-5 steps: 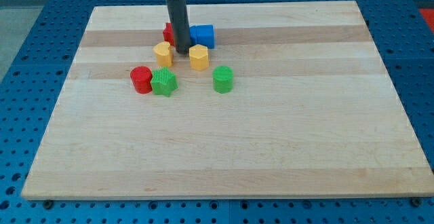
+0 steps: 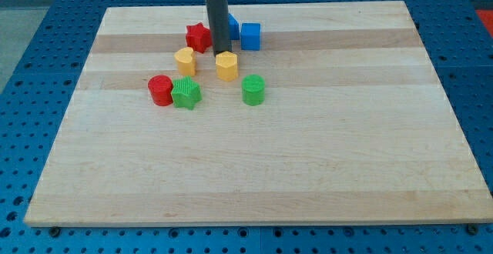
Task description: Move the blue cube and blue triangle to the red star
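The red star (image 2: 198, 36) lies near the top middle of the board. The blue cube (image 2: 250, 35) sits to its right, with a gap between them. A blue piece, probably the blue triangle (image 2: 233, 25), peeks out behind the rod, just left of the cube. My tip (image 2: 218, 52) stands in the gap between the red star and the blue cube, just above the yellow hexagon (image 2: 226, 65). I cannot tell whether the tip touches any block.
A yellow block (image 2: 185, 60) lies below the red star. A red cylinder (image 2: 160, 89) and a green star (image 2: 186, 93) sit side by side lower left. A green cylinder (image 2: 253, 89) stands below the yellow hexagon. The wooden board (image 2: 308, 154) lies on a blue table.
My tip has moved to the right. The blue cube has slid right, away from the red star. The red star now shows fully.
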